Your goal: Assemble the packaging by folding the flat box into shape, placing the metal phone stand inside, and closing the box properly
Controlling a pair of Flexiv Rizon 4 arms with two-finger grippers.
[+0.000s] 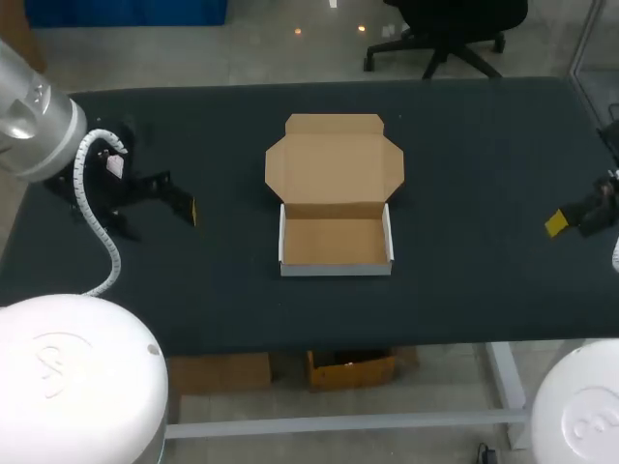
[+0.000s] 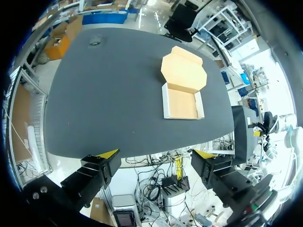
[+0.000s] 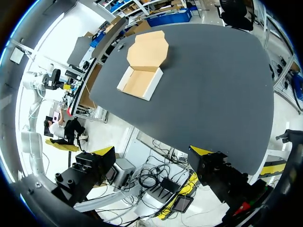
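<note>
The cardboard box point(image 1: 335, 242) sits in the middle of the black table point(image 1: 464, 145). Its shallow tray has white outer walls standing up, and its brown lid point(image 1: 334, 159) lies flat and open behind it. My left gripper point(image 1: 164, 217) hovers open over the table's left part, well apart from the box. My right gripper point(image 1: 578, 215) hangs open at the table's right edge. The left wrist view has the box point(image 2: 182, 104) far ahead of the open left gripper point(image 2: 155, 156). In the right wrist view the box point(image 3: 139, 82) lies far ahead of the open right gripper point(image 3: 152, 152). The metal phone stand shows near the table's far left corner in both wrist views.
Bare black tabletop stretches on both sides of the box. The table's front edge point(image 1: 387, 340) runs a short way in front of the tray. The metal phone stand lies near the table's far corner in the left wrist view.
</note>
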